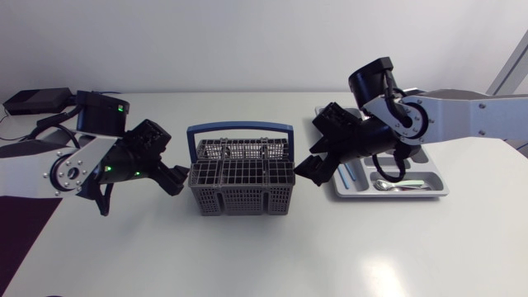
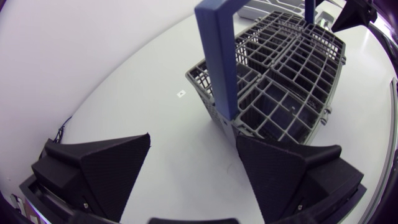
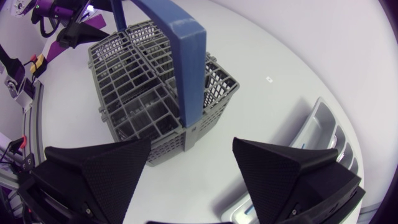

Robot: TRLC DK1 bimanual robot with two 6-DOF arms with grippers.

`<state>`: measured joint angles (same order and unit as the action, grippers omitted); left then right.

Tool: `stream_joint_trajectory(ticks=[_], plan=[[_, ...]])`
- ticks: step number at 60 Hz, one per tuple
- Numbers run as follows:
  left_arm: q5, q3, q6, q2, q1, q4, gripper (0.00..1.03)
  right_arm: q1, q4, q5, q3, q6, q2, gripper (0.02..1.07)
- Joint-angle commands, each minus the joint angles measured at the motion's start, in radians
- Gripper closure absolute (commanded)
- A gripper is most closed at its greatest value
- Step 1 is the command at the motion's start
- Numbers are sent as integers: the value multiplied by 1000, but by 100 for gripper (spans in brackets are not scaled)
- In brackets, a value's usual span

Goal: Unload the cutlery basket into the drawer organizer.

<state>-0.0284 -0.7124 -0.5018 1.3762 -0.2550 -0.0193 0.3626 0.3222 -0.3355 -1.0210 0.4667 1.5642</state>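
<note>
The grey cutlery basket point(image 1: 242, 177) with a blue handle point(image 1: 241, 130) stands mid-table; I see no cutlery in its compartments. My left gripper point(image 1: 173, 161) hangs open just off its left end, the basket point(image 2: 280, 81) ahead of the fingers in the left wrist view. My right gripper point(image 1: 316, 148) hovers open at the basket's right end, between the basket point(image 3: 143, 87) and the grey drawer organizer point(image 1: 437, 191). A spoon point(image 1: 394, 186) and a few other pieces lie in the organizer. Both grippers point(image 2: 194, 155) point(image 3: 191, 158) hold nothing.
A black box point(image 1: 37, 101) with cables sits at the far back left. A dark purple mat point(image 1: 25, 223) lies at the front left. The organizer's edge point(image 3: 323, 137) lies close beside my right gripper.
</note>
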Motion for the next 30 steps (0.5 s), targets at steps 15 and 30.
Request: stream_joint_trajectory(ticks=[15, 30], plan=[[-18, -25, 0, 41, -21, 12, 7, 22, -34, 21, -25, -46, 69, 12], [-18, -79, 0, 66, -20, 5, 7, 56, -34, 30, -33, -66, 76, 12]])
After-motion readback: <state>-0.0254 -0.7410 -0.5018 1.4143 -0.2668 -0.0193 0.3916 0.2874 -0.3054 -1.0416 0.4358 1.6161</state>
